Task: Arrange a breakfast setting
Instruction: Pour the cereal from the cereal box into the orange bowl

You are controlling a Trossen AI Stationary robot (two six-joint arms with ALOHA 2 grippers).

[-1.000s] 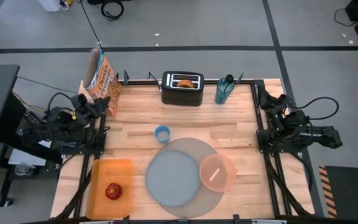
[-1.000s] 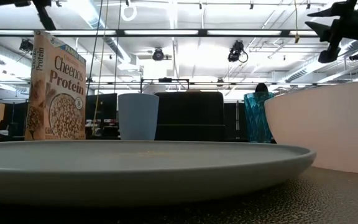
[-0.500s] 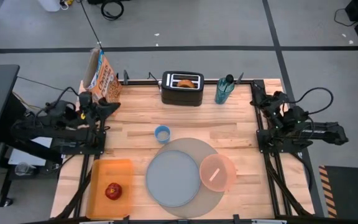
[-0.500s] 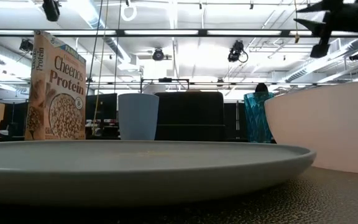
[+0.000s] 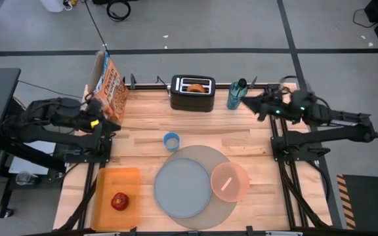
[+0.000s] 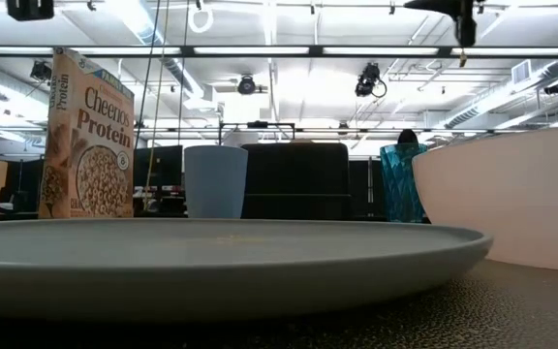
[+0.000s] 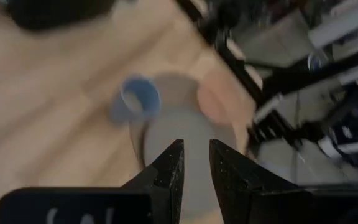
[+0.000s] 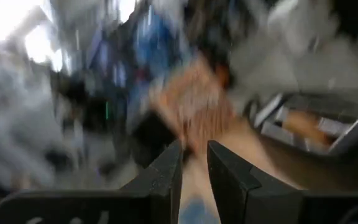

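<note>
A round grey plate [image 5: 182, 188] lies on a larger grey mat [image 5: 209, 157] at the table's near middle. A translucent pink bowl [image 5: 229, 181] stands on the mat's right part, with a pale spoon [image 5: 225, 185] in it. A red apple [image 5: 119, 201] lies on the orange tray [image 5: 113, 180]. A bagel half [image 5: 195, 86] sticks out of the black toaster [image 5: 192, 97]. The teal tumbler [image 5: 236, 97] stands to the right of the toaster. My left gripper [image 5: 112, 122] is over the table's left edge and my right gripper [image 5: 253, 105] is close beside the tumbler. Both are part open and empty.
A small light-blue cup [image 5: 171, 141] stands between the toaster and the mat. A cereal box [image 5: 107, 82] stands at the far left corner, next to my left gripper. Bare wood lies on either side of the cup and to the right of the mat.
My right gripper has swung out from the table's right edge toward the left, to beside the teal tumbler, with the arm stretching out. My left gripper has come down. Nothing on the table has moved.
</note>
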